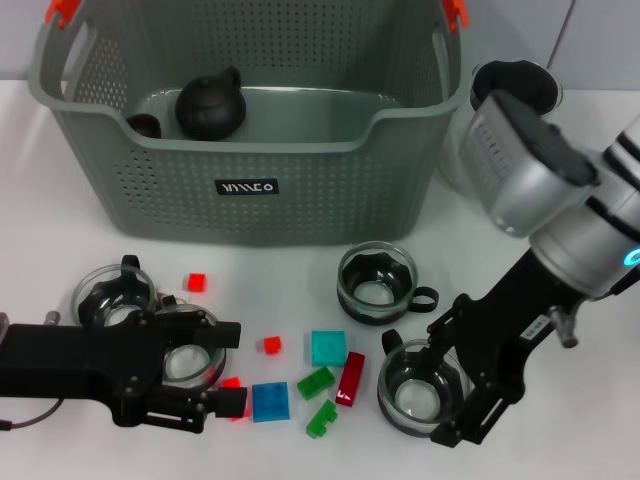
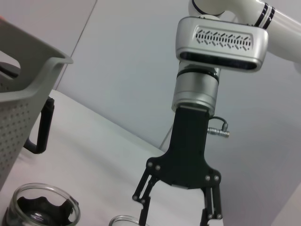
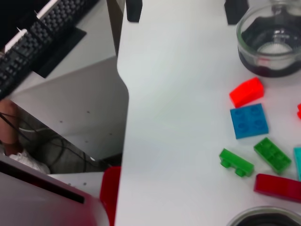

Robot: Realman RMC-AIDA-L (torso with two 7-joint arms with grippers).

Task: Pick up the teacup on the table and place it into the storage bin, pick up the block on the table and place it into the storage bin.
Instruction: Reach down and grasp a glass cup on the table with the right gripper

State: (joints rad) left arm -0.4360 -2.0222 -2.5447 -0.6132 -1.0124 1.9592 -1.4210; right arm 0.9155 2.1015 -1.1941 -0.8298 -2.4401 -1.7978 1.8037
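Storage bin (image 1: 250,150): big grey basket with holes, at the back of the white worktop (image 1: 560,430); orange clips on the rim, small black label on the front.
Inside the bin: a dark round teapot (image 1: 211,103) and a small dark cup (image 1: 143,125) beside it.
Right pincer (image 1: 445,385): low over the front right of the worktop, fingers spread wide on both sides of a glass teacup (image 1: 420,388); not squeezing it.
Left pincer (image 1: 225,368): low at the front left, lying sideways, fingers wide apart with nothing between them, just in front of two glass teacups.
Left teacups: one (image 1: 112,293) near the left edge, one (image 1: 190,345) right next to it.
Middle teacup (image 1: 376,283): alone in front of the bin, handle to the right.
Blocks: three little red blocks, teal square (image 1: 328,347), blue square (image 1: 270,401), two green bricks (image 1: 316,382) (image 1: 322,418), long dark red brick (image 1: 351,378); all on the worktop between the two pincers.
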